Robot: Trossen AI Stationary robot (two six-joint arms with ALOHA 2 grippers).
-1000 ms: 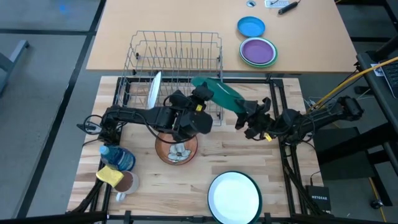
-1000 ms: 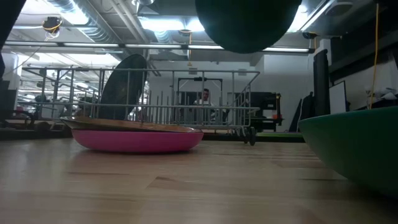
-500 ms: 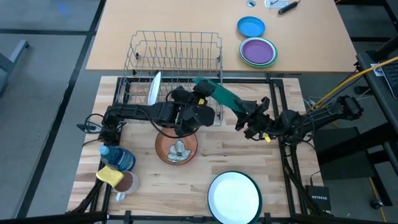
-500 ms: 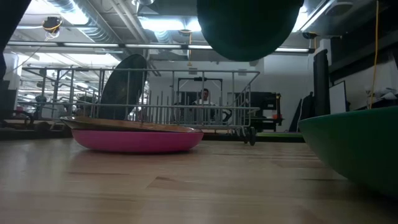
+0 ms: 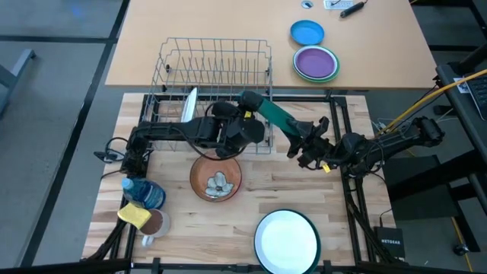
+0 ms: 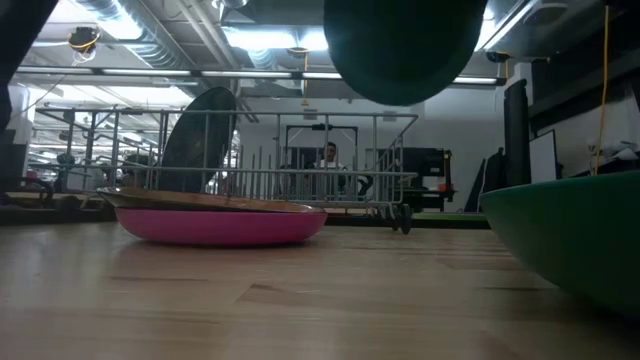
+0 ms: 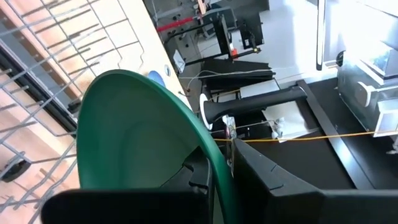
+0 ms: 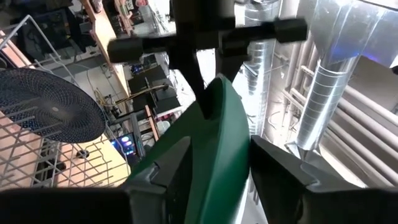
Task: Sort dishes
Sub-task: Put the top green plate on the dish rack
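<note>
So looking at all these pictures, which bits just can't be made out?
- Round green dish: held between both pincers; high view shows it edge-on, so its inside is hidden.
- Left pincer: its fingertips are covered by its own wrist in the high view.
- Low view: a big green rim is cut off by the right edge.
- Brown dish on pink bowl: holds a pale flower shape, hidden in the low view.
- Person behind the wire rack: too small, bars in front.
</note>
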